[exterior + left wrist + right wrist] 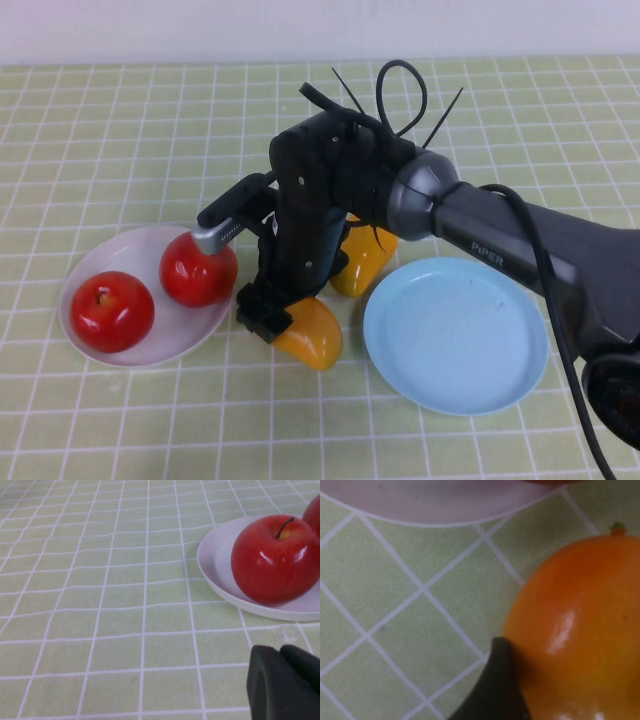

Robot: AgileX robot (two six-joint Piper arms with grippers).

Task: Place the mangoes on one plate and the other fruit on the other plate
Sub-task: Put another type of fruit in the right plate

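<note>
Both red apples point(112, 310) point(198, 270) sit on the white plate point(130, 250) at the left. The more orange mango point(308, 335) lies on the cloth just right of that plate. My right gripper point(293, 318) is down over it, open around it, with one black finger point(500, 690) pressed to its side. The yellower mango point(362, 262) lies behind, partly hidden by the arm. The light blue plate point(455, 335) at the right holds nothing. My left gripper point(281, 652) is shut and holds nothing, low over the cloth near the white plate point(215, 565) and an apple point(274, 560).
A green checked cloth point(120, 130) covers the whole table. The right arm point(520, 250) stretches in from the right, above the blue plate's far rim. Cable ties and a cable loop point(400, 95) stick up from its wrist.
</note>
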